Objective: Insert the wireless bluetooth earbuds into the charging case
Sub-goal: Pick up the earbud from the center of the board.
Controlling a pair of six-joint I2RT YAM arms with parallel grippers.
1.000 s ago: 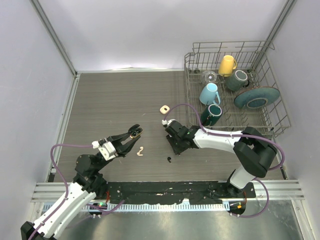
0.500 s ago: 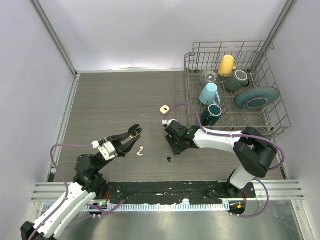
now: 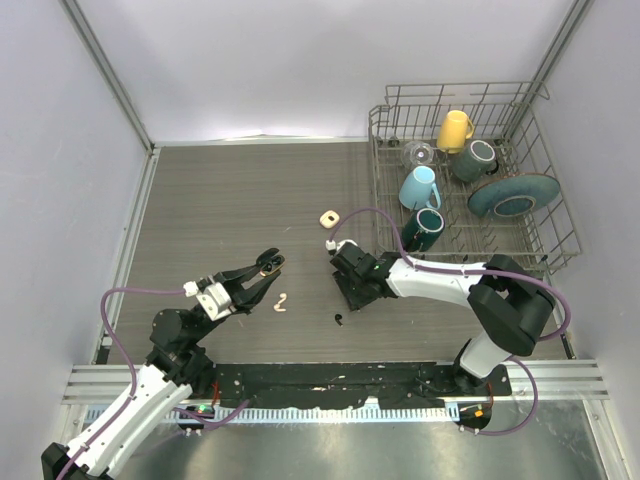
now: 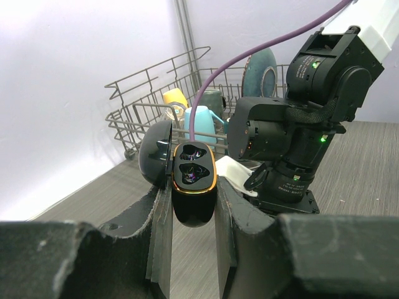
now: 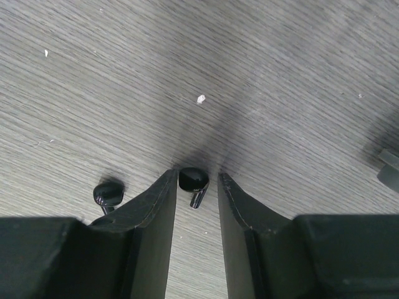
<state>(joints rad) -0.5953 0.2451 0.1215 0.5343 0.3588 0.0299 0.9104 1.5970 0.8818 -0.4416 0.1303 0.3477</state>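
My left gripper is shut on a black charging case with a gold rim. It holds the case above the table with the lid open and both sockets empty. My right gripper is open, its tips down at the table. A black earbud lies between its fingers, close to the left one and apart from the right one. A second black earbud lies just outside the left finger. One black earbud shows in the top view. Two cream-white earbuds lie between the two arms.
A small cream ring-shaped piece lies beyond the right gripper. A wire dish rack at the back right holds mugs, a glass and a plate. Purple cables loop over both arms.
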